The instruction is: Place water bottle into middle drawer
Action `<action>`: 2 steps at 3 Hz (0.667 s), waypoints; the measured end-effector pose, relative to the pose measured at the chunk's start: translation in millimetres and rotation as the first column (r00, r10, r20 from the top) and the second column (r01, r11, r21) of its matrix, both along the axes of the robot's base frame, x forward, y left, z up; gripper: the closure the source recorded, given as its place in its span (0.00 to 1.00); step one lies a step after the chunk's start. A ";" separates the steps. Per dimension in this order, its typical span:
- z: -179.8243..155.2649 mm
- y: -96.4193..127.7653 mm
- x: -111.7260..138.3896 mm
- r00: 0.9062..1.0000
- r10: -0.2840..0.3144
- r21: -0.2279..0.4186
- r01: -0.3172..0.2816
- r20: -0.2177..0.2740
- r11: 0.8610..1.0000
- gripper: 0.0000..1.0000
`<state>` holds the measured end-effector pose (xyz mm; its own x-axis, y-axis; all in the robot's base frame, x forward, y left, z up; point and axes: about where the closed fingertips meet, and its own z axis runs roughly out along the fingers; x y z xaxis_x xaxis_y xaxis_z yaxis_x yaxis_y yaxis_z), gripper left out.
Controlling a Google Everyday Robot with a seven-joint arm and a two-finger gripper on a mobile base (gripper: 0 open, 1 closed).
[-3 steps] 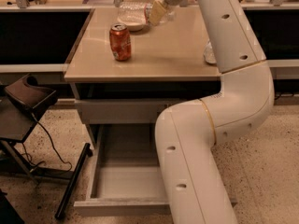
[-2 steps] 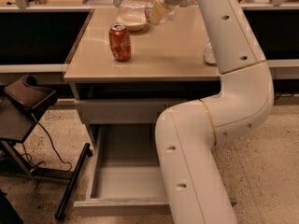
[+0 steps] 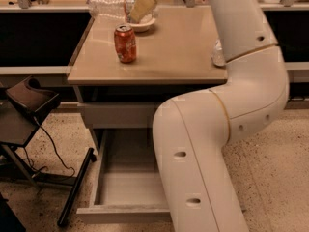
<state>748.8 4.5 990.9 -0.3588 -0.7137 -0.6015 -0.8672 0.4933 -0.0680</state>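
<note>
Beige tabletop (image 3: 174, 47): water bottle (image 3: 107, 6) at far edge; my gripper (image 3: 141, 6) beside its red-label end, above white bowl (image 3: 142, 26); gripper shut, likely holding the bottle. Soda can (image 3: 125, 43) upright. Middle drawer (image 3: 128, 190) open below.

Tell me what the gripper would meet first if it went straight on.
Likely the shallow white bowl on the tan table: the gripper points down-left onto its rim. The clear ribbed plastic water bottle lies just left of it, though depth is unclear.

Pincer (image 3: 141, 7) at table (image 3: 174, 52) rear by water bottle (image 3: 107, 6); middle drawer (image 3: 126, 190) open, arm (image 3: 203, 144) blocks right half.
</note>
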 end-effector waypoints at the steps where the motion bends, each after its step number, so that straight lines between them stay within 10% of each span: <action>1: 12.2 38.2 -45.4 0.981 0.166 0.108 -0.155 -0.102 0.982 1.00; 2: 4.5 49.7 -42.4 0.977 0.178 0.147 -0.160 -0.120 0.976 1.00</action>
